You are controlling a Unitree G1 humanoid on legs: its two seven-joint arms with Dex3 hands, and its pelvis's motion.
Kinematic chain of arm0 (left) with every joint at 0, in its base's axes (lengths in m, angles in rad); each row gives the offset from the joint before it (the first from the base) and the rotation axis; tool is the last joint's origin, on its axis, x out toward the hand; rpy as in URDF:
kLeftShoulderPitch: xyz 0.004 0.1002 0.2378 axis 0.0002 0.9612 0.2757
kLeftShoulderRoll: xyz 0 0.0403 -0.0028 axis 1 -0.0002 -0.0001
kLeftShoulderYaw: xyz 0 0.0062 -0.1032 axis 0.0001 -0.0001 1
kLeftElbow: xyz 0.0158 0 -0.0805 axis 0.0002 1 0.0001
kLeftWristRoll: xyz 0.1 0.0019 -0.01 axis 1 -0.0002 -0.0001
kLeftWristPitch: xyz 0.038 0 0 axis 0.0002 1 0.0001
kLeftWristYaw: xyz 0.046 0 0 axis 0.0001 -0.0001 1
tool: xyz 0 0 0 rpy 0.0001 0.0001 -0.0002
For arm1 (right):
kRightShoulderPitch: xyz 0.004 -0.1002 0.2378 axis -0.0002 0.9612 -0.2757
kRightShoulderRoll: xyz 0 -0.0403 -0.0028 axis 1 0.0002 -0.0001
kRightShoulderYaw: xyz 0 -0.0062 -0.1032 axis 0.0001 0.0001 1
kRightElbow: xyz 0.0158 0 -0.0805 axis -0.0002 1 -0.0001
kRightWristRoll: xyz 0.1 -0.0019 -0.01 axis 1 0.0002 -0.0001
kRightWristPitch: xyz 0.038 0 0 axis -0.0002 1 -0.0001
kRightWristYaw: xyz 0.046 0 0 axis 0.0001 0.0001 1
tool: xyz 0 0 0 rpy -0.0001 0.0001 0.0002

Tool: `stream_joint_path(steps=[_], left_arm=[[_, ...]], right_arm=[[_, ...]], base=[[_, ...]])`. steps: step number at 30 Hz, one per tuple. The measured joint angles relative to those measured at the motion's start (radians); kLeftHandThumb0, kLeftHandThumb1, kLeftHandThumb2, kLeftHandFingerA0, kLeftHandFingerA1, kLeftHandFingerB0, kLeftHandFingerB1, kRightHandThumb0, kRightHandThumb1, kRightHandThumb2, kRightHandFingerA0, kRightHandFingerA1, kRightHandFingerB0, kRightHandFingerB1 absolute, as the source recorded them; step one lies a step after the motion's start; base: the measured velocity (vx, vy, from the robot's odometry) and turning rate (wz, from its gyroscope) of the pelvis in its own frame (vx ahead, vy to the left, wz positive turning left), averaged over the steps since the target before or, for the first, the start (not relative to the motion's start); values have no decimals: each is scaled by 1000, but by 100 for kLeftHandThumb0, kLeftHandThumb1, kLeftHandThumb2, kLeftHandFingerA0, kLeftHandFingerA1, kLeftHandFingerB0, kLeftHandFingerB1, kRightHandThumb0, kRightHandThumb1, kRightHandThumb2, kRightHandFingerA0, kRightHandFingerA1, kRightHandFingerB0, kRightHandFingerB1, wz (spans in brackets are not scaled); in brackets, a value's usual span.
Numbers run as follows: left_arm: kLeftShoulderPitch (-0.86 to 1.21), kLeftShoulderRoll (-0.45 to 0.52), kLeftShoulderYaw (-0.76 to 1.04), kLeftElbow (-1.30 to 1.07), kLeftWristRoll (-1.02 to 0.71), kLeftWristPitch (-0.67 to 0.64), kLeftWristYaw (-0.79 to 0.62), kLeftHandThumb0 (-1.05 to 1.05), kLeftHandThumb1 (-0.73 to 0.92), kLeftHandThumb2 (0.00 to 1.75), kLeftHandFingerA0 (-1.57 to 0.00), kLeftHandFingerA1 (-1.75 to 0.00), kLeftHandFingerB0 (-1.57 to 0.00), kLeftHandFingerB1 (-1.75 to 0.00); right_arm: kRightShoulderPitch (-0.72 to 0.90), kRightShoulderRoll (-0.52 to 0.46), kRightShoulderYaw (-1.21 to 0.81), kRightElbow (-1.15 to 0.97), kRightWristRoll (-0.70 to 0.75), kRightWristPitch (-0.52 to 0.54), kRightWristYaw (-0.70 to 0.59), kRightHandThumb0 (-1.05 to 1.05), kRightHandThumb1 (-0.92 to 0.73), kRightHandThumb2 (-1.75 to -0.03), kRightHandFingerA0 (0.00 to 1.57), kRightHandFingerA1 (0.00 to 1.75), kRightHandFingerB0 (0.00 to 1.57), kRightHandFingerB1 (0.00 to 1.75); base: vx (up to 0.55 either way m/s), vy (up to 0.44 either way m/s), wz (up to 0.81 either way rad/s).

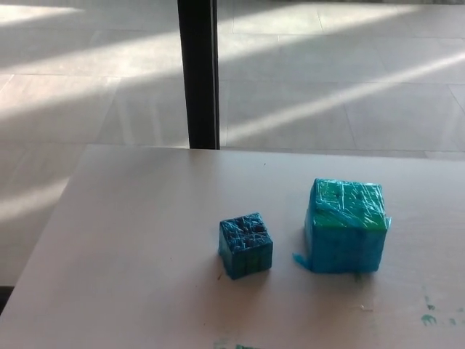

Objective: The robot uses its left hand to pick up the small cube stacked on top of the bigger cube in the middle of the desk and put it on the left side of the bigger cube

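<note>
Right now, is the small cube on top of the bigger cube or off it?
Off. The small cube sits on the desk, left of the bigger cube, with a gap between them.

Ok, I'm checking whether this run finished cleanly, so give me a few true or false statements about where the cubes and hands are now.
1. The small cube sits on the desk, to the left of the big cube. True.
2. The small cube is stacked on the big cube. False: it stands on the desk beside it.
3. The two cubes touch. False: a gap of bare desk shows between them.
4. No robot hand is in view. True.
5. A dark post stands beyond the desk's far edge. True.
</note>
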Motion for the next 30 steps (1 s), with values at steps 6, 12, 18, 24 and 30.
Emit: stream_joint_path(steps=[6,12,18,24,30], left_arm=[[24,-14,-51,125,-41,-1,32,78,-73,24,-155,-95,-145,-90],[47,6,-176,281,-49,-17,-20,-41,-46,59,-118,-110,-128,-114],[58,44,-343,326,-31,-41,-94,-40,-52,56,-125,-113,-135,-117],[55,53,-361,343,-48,-40,-120,-40,-52,56,-125,-114,-135,-117],[48,65,-367,350,-61,-40,-131,-40,-53,55,-126,-114,-136,-117]], right_arm=[[1,0,1,3,-1,-4,-5,-52,-61,-59,67,75,61,51],[-2,-1,1,5,-2,-7,-5,-52,-61,-59,67,75,61,51],[-4,-1,1,5,-3,-9,-6,-52,-61,-59,67,75,61,51],[-5,-1,1,6,-4,-10,-6,-52,-61,-59,67,75,61,51],[-12,-1,1,6,-4,-10,-6,-52,-61,-59,67,75,61,51]], base=[[0,0,0],[0,0,0],[0,0,0],[0,0,0],[0,0,0]])
